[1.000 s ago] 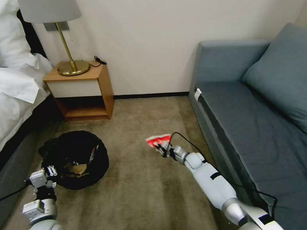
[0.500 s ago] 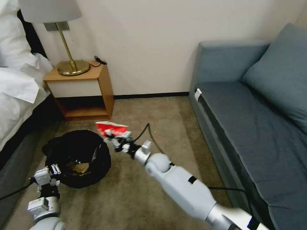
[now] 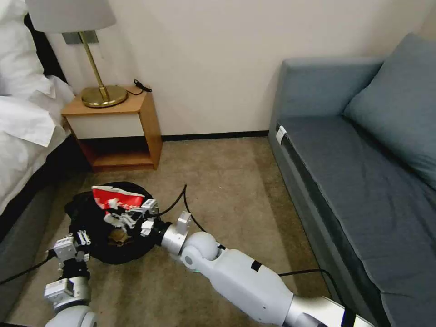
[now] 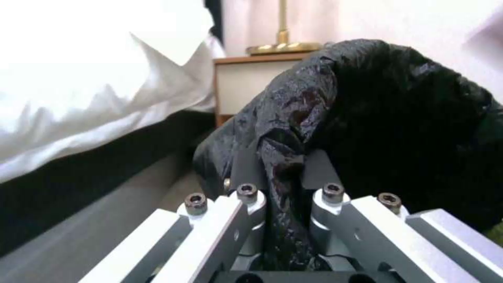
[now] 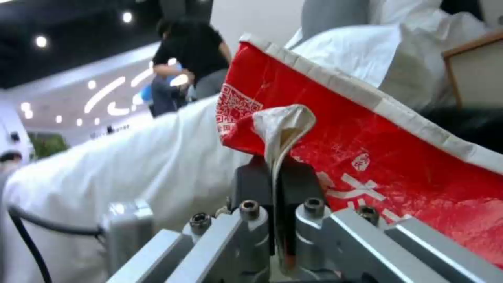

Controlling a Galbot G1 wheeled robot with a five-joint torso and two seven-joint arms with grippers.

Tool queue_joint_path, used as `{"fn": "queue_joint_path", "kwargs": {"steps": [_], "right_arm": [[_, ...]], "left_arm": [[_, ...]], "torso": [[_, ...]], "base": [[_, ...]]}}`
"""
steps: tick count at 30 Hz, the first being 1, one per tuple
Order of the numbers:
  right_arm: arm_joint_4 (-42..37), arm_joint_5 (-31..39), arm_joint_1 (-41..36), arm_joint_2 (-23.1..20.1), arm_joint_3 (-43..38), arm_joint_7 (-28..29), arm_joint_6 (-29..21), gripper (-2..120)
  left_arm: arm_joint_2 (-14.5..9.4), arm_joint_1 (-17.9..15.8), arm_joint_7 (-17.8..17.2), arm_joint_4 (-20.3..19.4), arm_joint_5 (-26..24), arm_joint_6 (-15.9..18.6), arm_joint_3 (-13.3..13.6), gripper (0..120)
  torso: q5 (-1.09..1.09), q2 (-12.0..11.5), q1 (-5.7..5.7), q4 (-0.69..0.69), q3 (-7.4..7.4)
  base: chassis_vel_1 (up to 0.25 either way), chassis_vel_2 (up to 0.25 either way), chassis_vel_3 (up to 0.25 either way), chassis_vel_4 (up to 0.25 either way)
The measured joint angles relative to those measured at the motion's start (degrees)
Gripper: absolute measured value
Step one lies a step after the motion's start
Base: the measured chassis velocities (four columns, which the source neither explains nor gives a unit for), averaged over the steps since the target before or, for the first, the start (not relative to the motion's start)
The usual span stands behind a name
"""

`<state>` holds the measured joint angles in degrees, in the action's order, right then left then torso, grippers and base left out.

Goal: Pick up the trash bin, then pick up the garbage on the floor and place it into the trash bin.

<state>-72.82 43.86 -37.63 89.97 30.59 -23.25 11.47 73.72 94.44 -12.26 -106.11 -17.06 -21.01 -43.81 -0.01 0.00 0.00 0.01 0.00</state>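
Observation:
The trash bin (image 3: 88,218), wrapped in a crinkly black bag, sits on the beige carpet floor (image 3: 227,190) at lower left. My left gripper (image 3: 78,240) is shut on the bag's near edge; the left wrist view shows the black liner (image 4: 398,118) pinched between the pads (image 4: 314,173). My right gripper (image 3: 119,217) hovers over the bin's mouth, shut on a red-white wrapper (image 3: 113,198). In the right wrist view the wrapper (image 5: 367,145) is clamped at its white edge. Tan crumpled paper (image 3: 118,236) lies inside the bin.
A wooden nightstand (image 3: 120,131) with a brass lamp (image 3: 102,93) stands behind the bin. A bed with white linen (image 3: 22,122) runs along the left. The blue-grey sofa (image 3: 363,172) fills the right. A black cable (image 3: 181,206) trails from my right arm across the carpet.
My right arm has swung left with the red-white wrapper, from mid-carpet to over the bin's mouth. The left gripper keeps its hold on the liner; the bin shifted slightly.

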Motion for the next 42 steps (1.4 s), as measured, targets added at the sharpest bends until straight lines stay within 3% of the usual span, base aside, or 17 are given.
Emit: {"fn": "queue_joint_path", "kwargs": {"steps": [9,22,28,34,38,41,42], "right_arm": [[9.64,-7.56,0.45,2.21,-0.84,0.73,1.92,2],[11.14,-12.14,0.11,2.23,-2.32,0.89,4.29,48],[8.92,-12.23,-0.47,2.2,-3.83,1.61,4.49,74],[5.98,-11.23,-1.15,2.19,-6.36,2.44,4.49,92],[1.99,-9.86,-2.52,1.84,-10.84,3.79,4.25,100],[-0.27,-8.82,-3.6,0.64,-16.89,4.5,3.55,100],[-0.27,-8.82,-3.6,0.64,-16.89,4.5,3.55,100]], "left_arm": [[0.46,0.61,1.75,-0.53,-0.36,-0.97,0.07,6],[0.32,0.07,1.88,0.05,-0.65,-1.08,0.09,6],[0.29,-0.06,1.81,0.67,-1.23,-1.02,0.02,6],[0.32,-0.02,1.45,0.89,-2.49,-1.1,-0.03,6],[0.31,-0.28,0.44,0.97,-4.54,-1.08,-0.03,6],[0.4,-0.46,-4.3,-1.4,-12.79,3.67,0.08,6],[0.4,-0.46,-4.3,-1.4,-12.79,3.67,0.08,6]], "torso": [[0.0,0.0,0.0,0.0,0.0],[0.0,0.0,0.0,-0.01,0.0],[0.01,0.0,0.0,-0.01,0.0],[0.01,0.0,0.0,0.0,0.0],[0.01,0.0,0.0,0.0,0.0],[0.03,0.0,0.0,0.01,0.0],[0.03,0.0,0.0,0.01,0.0]], "base": [[0.0,0.0,0.0,0.0],[0.0,0.0,0.0,0.0],[0.0,0.0,0.0,0.0],[0.0,0.0,0.0,0.0],[0.0,0.0,0.0,0.0],[0.0,0.0,0.0,0.0],[0.0,0.0,0.0,0.0]]}}
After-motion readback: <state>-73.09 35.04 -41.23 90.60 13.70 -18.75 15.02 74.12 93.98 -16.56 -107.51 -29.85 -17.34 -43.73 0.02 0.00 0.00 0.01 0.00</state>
